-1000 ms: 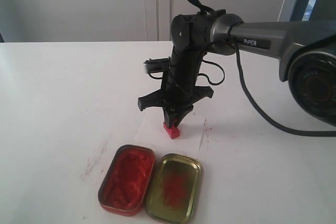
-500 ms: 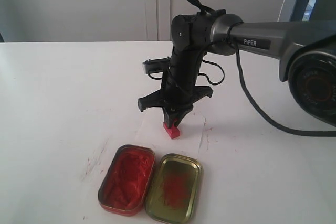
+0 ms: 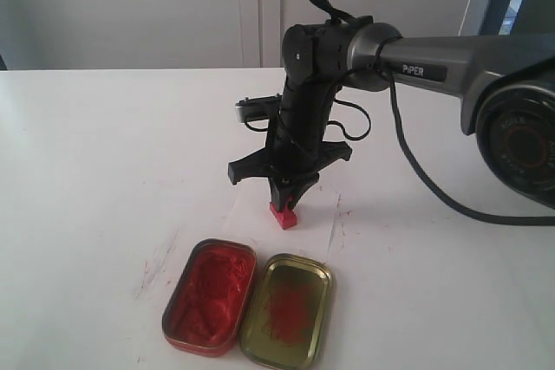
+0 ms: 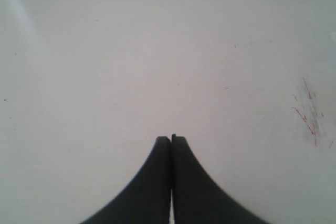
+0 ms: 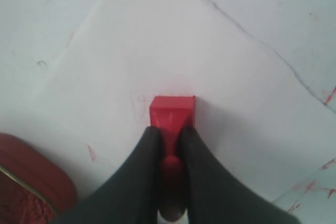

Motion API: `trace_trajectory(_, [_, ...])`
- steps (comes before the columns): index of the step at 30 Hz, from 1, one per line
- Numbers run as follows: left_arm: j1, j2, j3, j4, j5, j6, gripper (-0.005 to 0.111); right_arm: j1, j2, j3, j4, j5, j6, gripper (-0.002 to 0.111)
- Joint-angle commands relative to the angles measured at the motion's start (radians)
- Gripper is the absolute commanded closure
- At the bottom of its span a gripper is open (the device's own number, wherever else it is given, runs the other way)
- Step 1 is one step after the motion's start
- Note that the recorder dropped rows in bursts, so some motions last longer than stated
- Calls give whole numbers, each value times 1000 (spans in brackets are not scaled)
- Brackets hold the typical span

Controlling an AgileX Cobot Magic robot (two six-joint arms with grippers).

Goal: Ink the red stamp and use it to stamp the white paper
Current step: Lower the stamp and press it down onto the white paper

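The red stamp (image 3: 283,215) (image 5: 172,113) stands base-down on the white paper (image 3: 319,221) (image 5: 157,56), pressed against it. My right gripper (image 3: 286,203) (image 5: 170,132) points straight down and is shut on the stamp's knob handle, its black fingers (image 5: 142,171) hugging both sides. The paper lies just behind the two tins. My left gripper (image 4: 171,139) hangs over bare white tabletop with its jaws pressed together and nothing between them; it does not show in the exterior view.
A rounded rectangular tin filled with red ink (image 3: 210,295) (image 5: 26,182) and its gold lid with red smears (image 3: 287,310) lie side by side at the table's front. Red ink streaks (image 3: 156,266) (image 4: 310,114) mark the tabletop. A black cable (image 3: 434,188) trails from the right arm.
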Motion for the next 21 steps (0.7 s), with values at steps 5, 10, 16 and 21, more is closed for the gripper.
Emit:
trace_trajectory(5, [1,-5,5,1,-5,0,107,9,85,44,-14,-100,-16,108])
trace_trajectory(10, [1,-5,5,1,-5,0,107,9,56,44,-17,-105,-16,108])
trace_trajectory(16, [1,-5,5,1,-5,0,107,9,23,42,-17,-116,-11,108])
trace_trajectory(21, [1,-5,5,1,-5,0,107,9,-13,42,-17,-120,-9,108])
